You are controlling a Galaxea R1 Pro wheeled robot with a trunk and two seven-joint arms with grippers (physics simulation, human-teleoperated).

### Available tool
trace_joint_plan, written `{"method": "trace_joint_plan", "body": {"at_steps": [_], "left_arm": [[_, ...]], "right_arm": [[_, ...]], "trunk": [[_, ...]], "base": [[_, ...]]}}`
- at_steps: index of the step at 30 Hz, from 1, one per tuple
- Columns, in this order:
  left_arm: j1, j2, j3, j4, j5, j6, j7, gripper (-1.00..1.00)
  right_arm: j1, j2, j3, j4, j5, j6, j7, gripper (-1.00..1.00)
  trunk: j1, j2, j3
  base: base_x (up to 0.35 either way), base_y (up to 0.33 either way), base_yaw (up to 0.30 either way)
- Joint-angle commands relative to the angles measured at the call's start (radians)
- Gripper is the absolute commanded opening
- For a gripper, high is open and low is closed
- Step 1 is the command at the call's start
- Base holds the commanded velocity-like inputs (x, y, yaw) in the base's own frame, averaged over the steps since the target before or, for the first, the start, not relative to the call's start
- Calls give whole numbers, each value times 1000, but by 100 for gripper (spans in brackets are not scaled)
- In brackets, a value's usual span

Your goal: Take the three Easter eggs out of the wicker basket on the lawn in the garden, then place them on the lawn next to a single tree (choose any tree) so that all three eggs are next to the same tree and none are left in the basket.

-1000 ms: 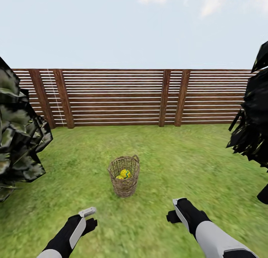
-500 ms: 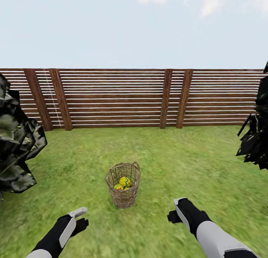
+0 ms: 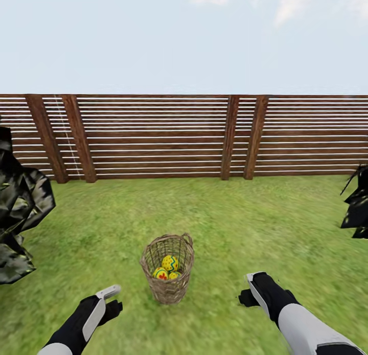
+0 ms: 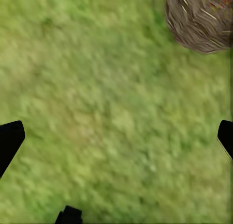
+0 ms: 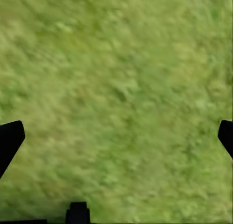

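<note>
I see the wicker basket (image 3: pixel 168 275) upright on the lawn (image 3: pixel 245 227) with the three Easter eggs (image 3: pixel 167 268) inside, my left gripper (image 3: pixel 109 300) and right gripper (image 3: pixel 250 291) hanging either side of the basket, fingers spread wide and empty.

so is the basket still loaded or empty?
Loaded. The wicker basket stands upright on the lawn with three Easter eggs visible inside.

1. Flat, bright daylight falls evenly over the lawn (image 3: pixel 245 227); no distinct cast shadows show.
2. The pale sky (image 3: pixel 153 38) is hazy and without glare.
3. Both wrist views are soft, the grass smeared.
4. The bush (image 3: pixel 18 217) at the left edge renders dark and blocky.
</note>
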Motion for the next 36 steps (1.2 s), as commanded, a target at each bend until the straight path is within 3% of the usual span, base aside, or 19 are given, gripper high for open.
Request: {"method": "trace_joint_plan", "body": {"at_steps": [1, 3, 5, 9, 13, 15, 17, 21, 36], "left_arm": [[0, 0, -1, -1, 10, 4, 7, 100], [0, 0, -2, -1, 10, 5, 7, 100], [0, 0, -3, 0, 9, 6, 6, 100], [0, 12, -5, 12, 6, 14, 5, 100], [0, 68, -4, 28, 6, 42, -14, 100], [0, 101, -3, 31, 6, 55, -72, 100], [0, 116, -3, 32, 4, 62, -130, 100], [0, 118, -7, 33, 0, 65, -166, 100], [0, 115, -5, 32, 1, 64, -172, 100]], "right_arm": [[0, -33, 5, -3, 0, 6, 3, 100], [0, -84, 2, -5, -14, 7, 7, 100], [0, -128, -5, -7, -64, 12, 8, 100], [0, -158, -7, -8, -129, 16, 7, 100], [0, -158, -4, -8, -140, 16, 4, 100], [0, -157, -4, -8, -142, 16, 3, 100], [0, -159, -5, -8, -143, 16, 3, 100], [0, -165, -8, -8, -143, 17, 4, 100], [0, -163, -3, -8, -143, 17, 4, 100]], "trunk": [[1, -1, -1], [1, -1, -1], [1, -1, -1], [1, -1, -1], [1, -1, -1], [1, -1, -1], [1, -1, -1], [1, -1, -1], [1, -1, -1]], "base": [[336, 0, 0], [336, 0, 0], [336, 0, 0], [336, 0, 0], [336, 0, 0], [336, 0, 0], [336, 0, 0], [323, 0, 0], [58, 0, 0]]}}
